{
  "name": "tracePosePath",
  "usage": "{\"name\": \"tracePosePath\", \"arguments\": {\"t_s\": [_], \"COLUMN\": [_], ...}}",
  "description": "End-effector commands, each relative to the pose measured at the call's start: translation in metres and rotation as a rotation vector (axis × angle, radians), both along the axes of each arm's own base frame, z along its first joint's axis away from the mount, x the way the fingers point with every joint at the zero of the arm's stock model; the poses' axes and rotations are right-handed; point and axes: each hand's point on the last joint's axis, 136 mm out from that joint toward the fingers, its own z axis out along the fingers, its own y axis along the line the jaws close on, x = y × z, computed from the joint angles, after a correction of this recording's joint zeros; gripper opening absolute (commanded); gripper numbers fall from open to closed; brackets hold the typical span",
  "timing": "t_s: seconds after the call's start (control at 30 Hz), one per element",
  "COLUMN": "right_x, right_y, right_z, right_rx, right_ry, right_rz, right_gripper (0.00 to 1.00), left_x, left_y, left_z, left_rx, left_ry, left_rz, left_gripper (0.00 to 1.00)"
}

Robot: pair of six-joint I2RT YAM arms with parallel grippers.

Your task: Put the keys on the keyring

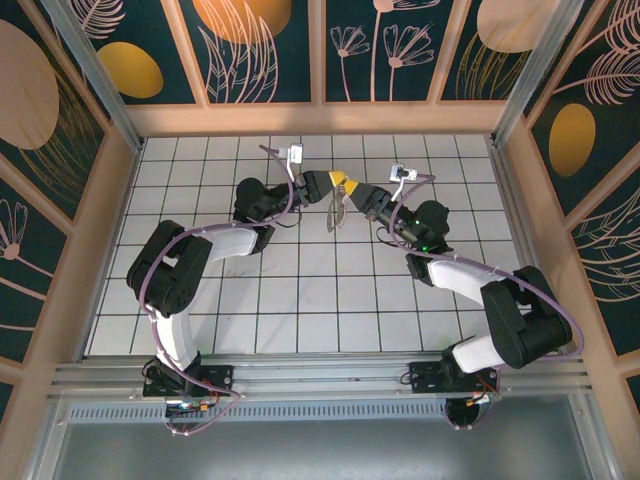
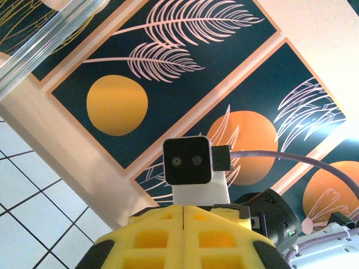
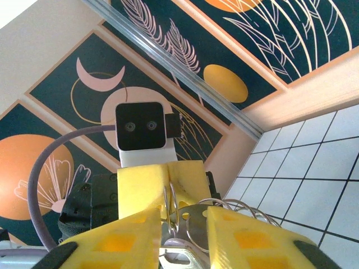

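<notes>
Both grippers meet in mid-air above the far middle of the tiled floor. My left gripper (image 1: pixel 337 180) (image 2: pixel 185 212) is shut, its yellow fingers pressed flat together. In the right wrist view it (image 3: pixel 168 176) pinches the thin wire coils of the keyring (image 3: pixel 173 202), which leave the seam between its fingers. My right gripper (image 1: pixel 358 193) (image 3: pixel 183 212) faces it with its jaws narrowly apart, closing on a key (image 3: pixel 194 227) with a metal blade and a pale lilac head. More wire coils (image 3: pixel 247 210) fan out to the right. From above, the keyring (image 1: pixel 335 212) dangles below the two grippers.
The right arm's wrist camera (image 2: pixel 188 161) sits just beyond my left fingers. Patterned wall panels (image 1: pixel 270 50) and a wooden ledge (image 1: pixel 320 118) close off the far side. White tiled floor (image 1: pixel 330 290) lies below both arms.
</notes>
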Motion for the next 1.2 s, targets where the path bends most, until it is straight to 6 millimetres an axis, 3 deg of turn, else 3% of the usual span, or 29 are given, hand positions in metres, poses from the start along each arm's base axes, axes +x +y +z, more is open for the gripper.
{"name": "tracePosePath", "arguments": {"t_s": [0.0,0.37,0.6,0.8,0.97,1.17], "right_x": [-0.001,0.007,0.007,0.011,0.017,0.023], "right_y": [0.004,0.007,0.009,0.003,-0.006,-0.009], "right_z": [0.024,0.019,0.018,0.015,0.009,0.009], "right_rx": [0.036,0.022,0.015,0.000,-0.025,-0.078], "right_ry": [-0.073,-0.063,-0.067,-0.050,-0.023,0.002], "right_rz": [0.006,0.004,0.016,-0.002,-0.024,-0.014], "right_gripper": [0.23,0.23,0.00,0.00,0.00,0.00], "left_x": [-0.005,-0.007,-0.006,0.001,0.011,0.033], "left_y": [0.001,0.002,0.001,0.001,-0.002,-0.011], "left_z": [0.017,0.016,0.015,0.014,0.017,0.012], "left_rx": [-0.050,-0.051,-0.053,-0.048,-0.038,0.064], "left_ry": [-0.060,-0.065,-0.062,-0.042,-0.030,-0.018], "left_rz": [-0.001,-0.006,-0.006,0.022,0.052,0.114], "left_gripper": [0.00,0.00,0.00,0.00,0.19,0.27]}}
